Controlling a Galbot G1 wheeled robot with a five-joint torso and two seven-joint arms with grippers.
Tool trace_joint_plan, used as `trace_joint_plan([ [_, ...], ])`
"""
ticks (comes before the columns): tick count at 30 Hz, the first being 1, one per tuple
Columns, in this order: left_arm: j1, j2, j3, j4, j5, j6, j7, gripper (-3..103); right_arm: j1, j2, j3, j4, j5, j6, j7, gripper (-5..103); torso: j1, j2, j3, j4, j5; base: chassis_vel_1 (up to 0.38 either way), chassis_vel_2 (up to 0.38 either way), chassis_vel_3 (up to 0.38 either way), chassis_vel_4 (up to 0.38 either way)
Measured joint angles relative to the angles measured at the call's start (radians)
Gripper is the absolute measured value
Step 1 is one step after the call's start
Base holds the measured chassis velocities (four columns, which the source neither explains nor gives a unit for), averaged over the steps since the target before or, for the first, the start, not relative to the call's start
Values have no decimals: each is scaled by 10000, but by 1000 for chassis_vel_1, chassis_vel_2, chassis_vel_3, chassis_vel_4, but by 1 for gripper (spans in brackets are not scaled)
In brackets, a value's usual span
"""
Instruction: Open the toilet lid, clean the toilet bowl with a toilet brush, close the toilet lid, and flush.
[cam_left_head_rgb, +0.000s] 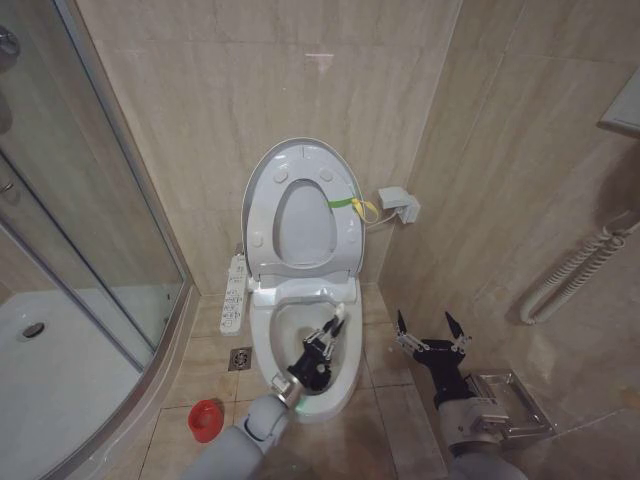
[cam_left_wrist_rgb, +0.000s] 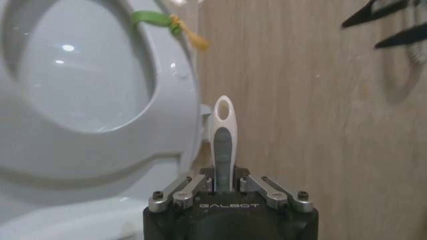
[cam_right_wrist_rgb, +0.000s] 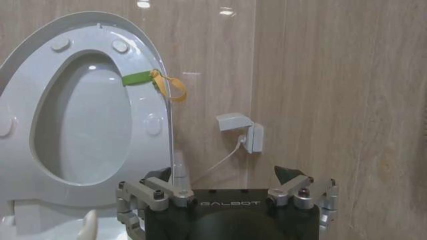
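toilet brush (cam_left_head_rgb: 333, 330) sits inside the toilet bowl (cam_left_head_rgb: 345, 375), long axis slanted, handle end up toward the raised toilet lid (cam_left_head_rgb: 345, 200), other end down in the bowl. left gripper (cam_left_head_rgb: 318, 352) is clamped on the handle, over the bowl. lid and seat upright against the wall. right gripper (cam_left_head_rgb: 428, 335) beside the bowl, fingers spread wide, holding nothing. red cup holder (cam_left_head_rgb: 204, 420) on the floor, well apart.
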Motion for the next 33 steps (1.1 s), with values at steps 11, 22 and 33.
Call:
trace_joint_plan([
  [11, -861, -482, 116, 524, -90, -117, 74, 18, 0, 0, 0, -1, 0, 0, 1, 100, 1, -1, 2, -3, 1, 0, 0, 0, 0],
  [22, -501, -452, 680, -377, -227, 91, -31, 18, 0, 0, 0, 0, 0, 0, 0, 100, 1, -2, 1, 3, 3, 0, 0, 0, 0],
  [33, -552, -436, 183, 1223, -202, -516, 354, 18, 0, 0, 0, 0, 0, 0, 0, 100, 0, -1, -1, -4, -1, 0, 0, 0, 0],
])
